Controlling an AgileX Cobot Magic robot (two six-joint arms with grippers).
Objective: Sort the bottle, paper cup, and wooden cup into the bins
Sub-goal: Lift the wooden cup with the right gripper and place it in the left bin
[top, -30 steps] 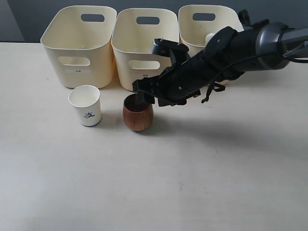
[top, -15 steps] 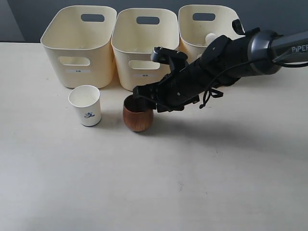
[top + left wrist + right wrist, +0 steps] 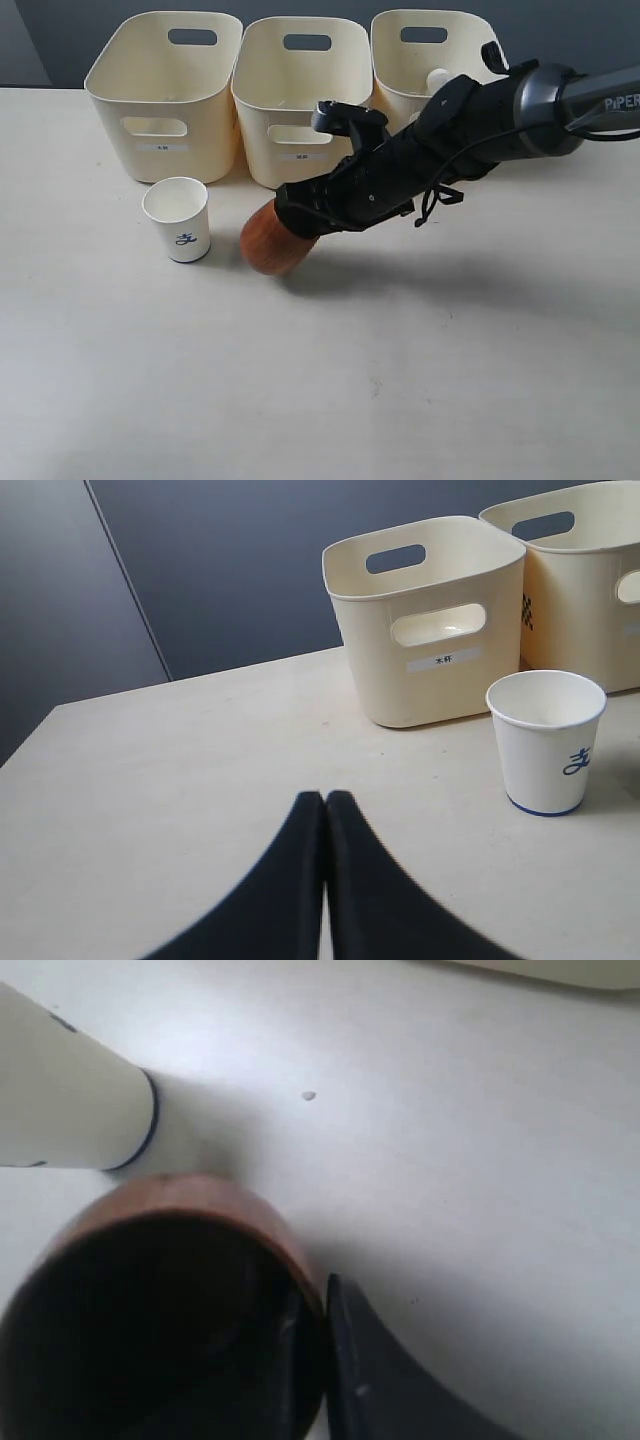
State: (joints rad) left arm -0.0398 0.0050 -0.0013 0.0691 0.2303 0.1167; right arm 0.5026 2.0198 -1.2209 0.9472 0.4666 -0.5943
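The reddish-brown wooden cup hangs tilted just above the table, in front of the middle one of the bins. My right gripper is shut on its rim, one finger inside and one outside. The white paper cup stands upright to the cup's left, before the left bin. A white cap, the bottle's, peeks out of the right bin. My left gripper is shut and empty, low over the table, well short of the paper cup.
The three cream bins stand in a row along the table's back edge. The right arm stretches across in front of the right bin. A dark wall rises behind the table.
The right gripper has shut on the wooden cup's rim, and the cup has gone from standing upright to tipped and lifted off the table. The paper cup has not moved.
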